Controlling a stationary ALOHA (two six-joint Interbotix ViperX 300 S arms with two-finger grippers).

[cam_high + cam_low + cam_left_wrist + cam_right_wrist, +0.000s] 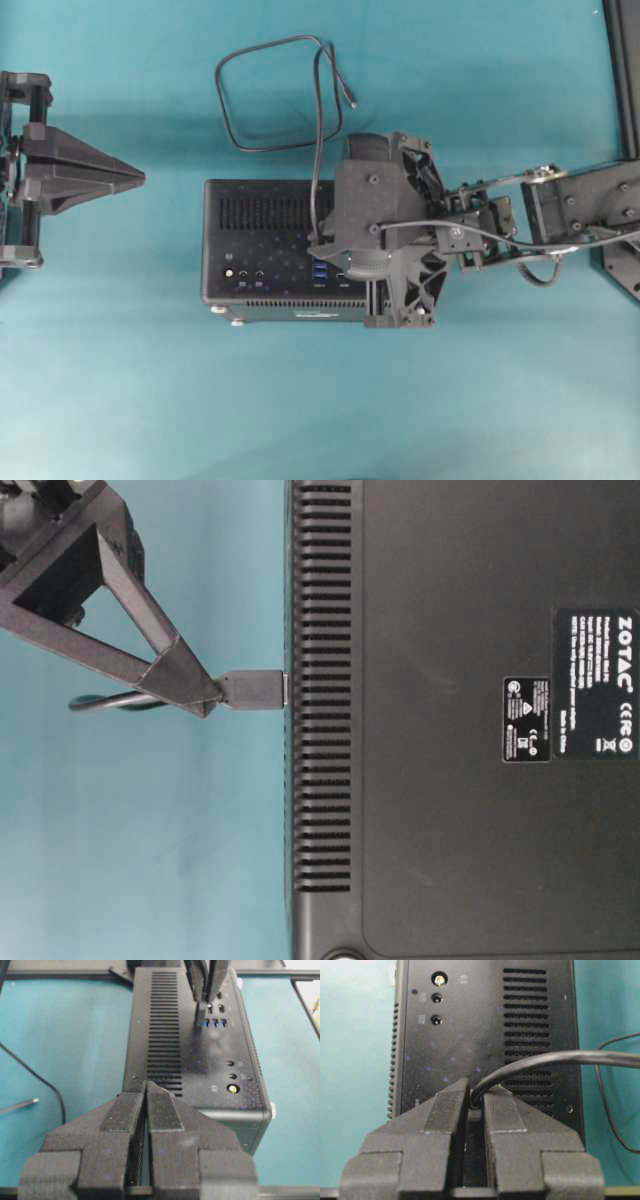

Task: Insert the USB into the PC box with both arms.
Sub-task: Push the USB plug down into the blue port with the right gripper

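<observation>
1. Overhead exterior view — PC box (262, 240) lies flat on the table at centre, port face turned up; the right gripper (322, 246) reaches over its right half, directly above the column of blue ports (319, 272).
2. USB (252, 689) — plug end pinched between the right gripper's jaws, which are pressed nearly together on it; the cable runs out behind the jaws to a loose loop on the table on the far side of the box.
3. Governing relation — plug's long axis stands square to the port face; in the table-level view its tip appears to touch that face, though whether it has entered a socket cannot be told.
4. Left gripper (140, 177) — jaws pressed together, holding nothing, well apart from the box off its left end.
5. Judgement — the right arm is the nearer and carries the push; the left is not bracing the box.
</observation>
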